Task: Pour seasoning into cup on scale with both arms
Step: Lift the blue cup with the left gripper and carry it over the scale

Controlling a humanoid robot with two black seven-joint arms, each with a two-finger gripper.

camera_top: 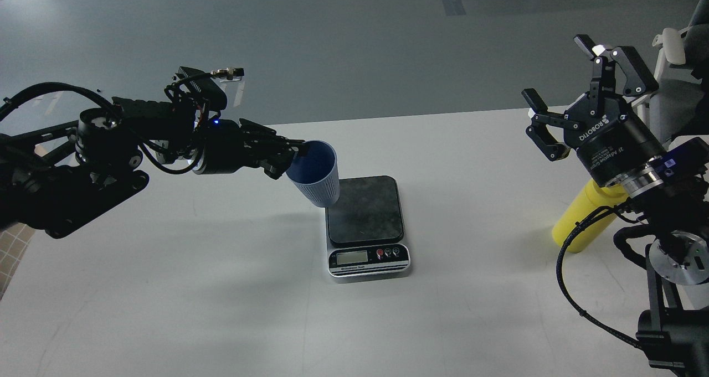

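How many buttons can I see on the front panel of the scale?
3. On the scale, right of the display: one red button, then two dark buttons in a row. Too small to exclude others.

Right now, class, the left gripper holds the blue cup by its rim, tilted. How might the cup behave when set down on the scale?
The cup looks light, probably plastic, so it may shift easily. Its base is narrower than its mouth, so it could tip if released tilted onto the scale. The left gripper pinches only the rim, so it may swing.
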